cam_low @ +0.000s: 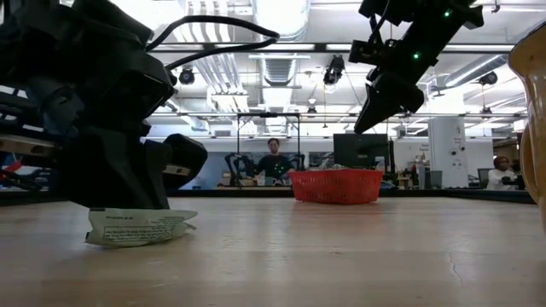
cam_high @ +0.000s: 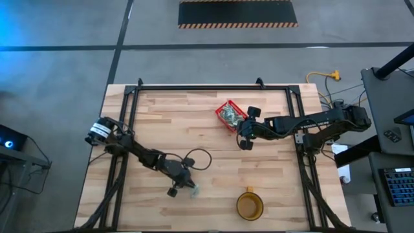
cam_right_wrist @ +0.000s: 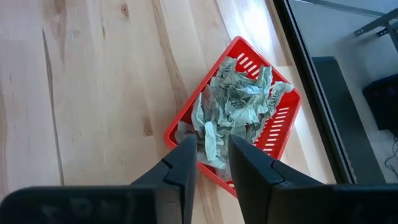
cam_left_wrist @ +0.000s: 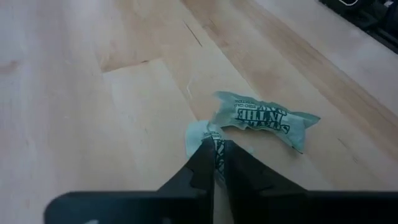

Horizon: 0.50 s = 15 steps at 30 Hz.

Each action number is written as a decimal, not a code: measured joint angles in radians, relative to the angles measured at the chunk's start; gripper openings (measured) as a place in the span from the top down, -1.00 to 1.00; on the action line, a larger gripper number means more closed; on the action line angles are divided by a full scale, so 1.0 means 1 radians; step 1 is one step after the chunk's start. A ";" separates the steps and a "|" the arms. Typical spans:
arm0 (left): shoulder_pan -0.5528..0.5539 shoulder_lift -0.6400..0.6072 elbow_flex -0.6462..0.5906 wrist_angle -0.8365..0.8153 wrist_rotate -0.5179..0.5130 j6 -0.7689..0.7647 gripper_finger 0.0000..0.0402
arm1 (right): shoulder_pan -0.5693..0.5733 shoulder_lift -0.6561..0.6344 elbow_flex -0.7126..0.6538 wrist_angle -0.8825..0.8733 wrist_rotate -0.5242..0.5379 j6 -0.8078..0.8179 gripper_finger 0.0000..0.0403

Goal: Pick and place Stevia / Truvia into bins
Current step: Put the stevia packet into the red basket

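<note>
**Left gripper pinches a stray sweetener sachet while the right hangs above the filled red basket**

A pale wooden table seen from above, with two dark robot arms reaching in from either side. Toward the near edge of the table, the left gripper (cam_high: 183,186) is down at the surface. Its wrist camera shows both fingers closed together on the torn edge of a crumpled pale green and white sachet (cam_left_wrist: 258,118), printed with dark lettering. The sachet lies flat on the wood, its far end free. From table height, the sachet (cam_low: 136,227) rests on the surface directly under the gripper.

Well apart, near the far right of the table, sits the small red basket (cam_high: 224,106), heaped with many more crumpled sachets (cam_right_wrist: 233,106). The right gripper (cam_right_wrist: 212,158) hovers above the basket's near rim, jaws parted by a narrow gap and holding nothing.

A round amber cup (cam_high: 249,206) stands near the front edge, to the right of the left gripper.

The sachet looks very light, thin and soft, likely to bend or slip rather than resist. A firm pinch on a crimped end, as here, seems the safest hold; the paper could tear if dragged.

People stand in the room far behind.
</note>
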State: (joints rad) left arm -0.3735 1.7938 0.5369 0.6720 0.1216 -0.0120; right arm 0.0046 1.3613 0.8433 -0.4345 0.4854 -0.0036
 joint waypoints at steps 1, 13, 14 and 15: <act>0.006 -0.004 0.000 -0.002 0.000 0.000 0.96 | 0.000 0.000 0.000 0.000 0.000 0.000 0.60; 0.123 -0.072 0.010 -0.010 -0.341 0.132 0.93 | 0.017 0.000 0.000 0.005 -0.049 -0.013 0.62; 0.143 -0.073 0.018 -0.011 -0.358 0.140 0.93 | 0.019 0.000 0.000 0.005 -0.050 -0.014 0.62; 0.163 -0.074 0.031 -0.008 -0.367 0.150 0.93 | 0.024 0.000 0.000 0.006 -0.049 -0.013 0.62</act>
State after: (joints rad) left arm -0.2106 1.7199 0.5682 0.6638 -0.2451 0.1378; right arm 0.0282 1.3613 0.8433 -0.4280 0.4362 -0.0170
